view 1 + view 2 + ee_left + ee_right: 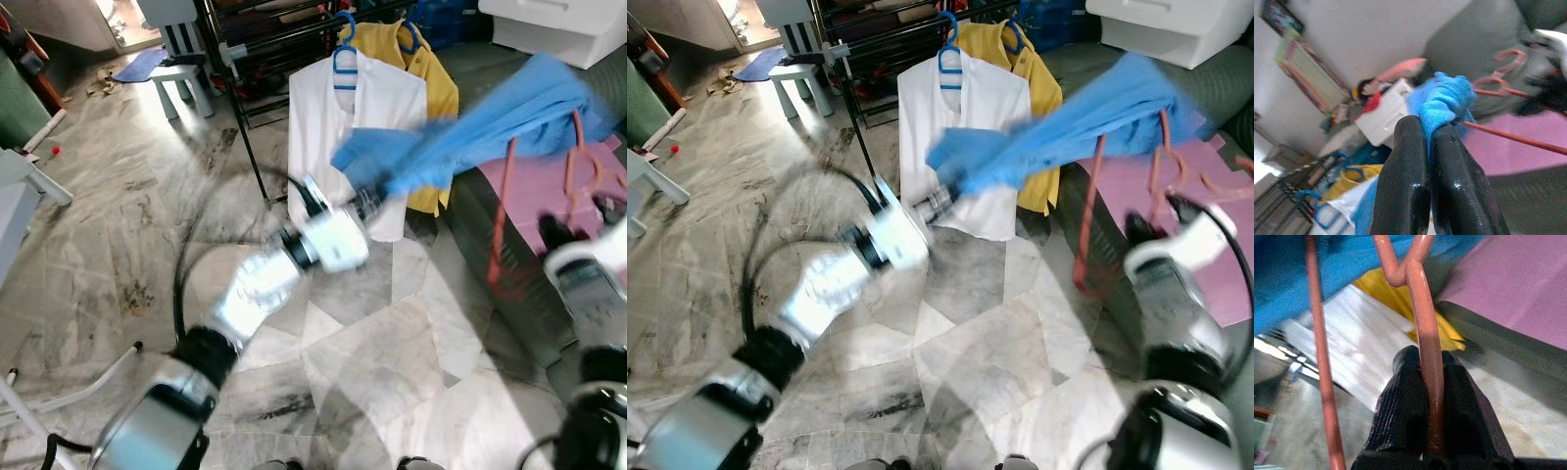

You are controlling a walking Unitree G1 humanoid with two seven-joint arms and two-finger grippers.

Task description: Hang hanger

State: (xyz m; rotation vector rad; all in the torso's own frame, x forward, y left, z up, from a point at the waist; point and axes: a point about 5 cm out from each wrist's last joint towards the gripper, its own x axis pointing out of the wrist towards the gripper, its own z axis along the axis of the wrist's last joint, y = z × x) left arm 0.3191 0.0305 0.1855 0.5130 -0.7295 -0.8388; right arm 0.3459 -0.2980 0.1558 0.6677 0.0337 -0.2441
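Observation:
A blue cloth (470, 132) is stretched in the air between my two arms, draped over an orange-red hanger (505, 211). My left gripper (367, 201) is shut on the cloth's lower end; in the left wrist view its fingers (1415, 196) pinch the blue cloth (1442, 105). My right gripper (554, 233) is shut on the hanger; the right wrist view shows its black fingers (1400, 416) closed around the hanger's orange bar (1427, 357). Behind stands a black clothes rack (245, 108) with a white shirt (343, 127) on a blue hanger (345, 61) and a yellow shirt (431, 78).
A pink cloth (549, 191) lies on a dark sofa (490, 235) at the right. A white box (558, 29) sits at the back right. A small white stool (181, 78) stands at the back left on the marble floor (118, 225).

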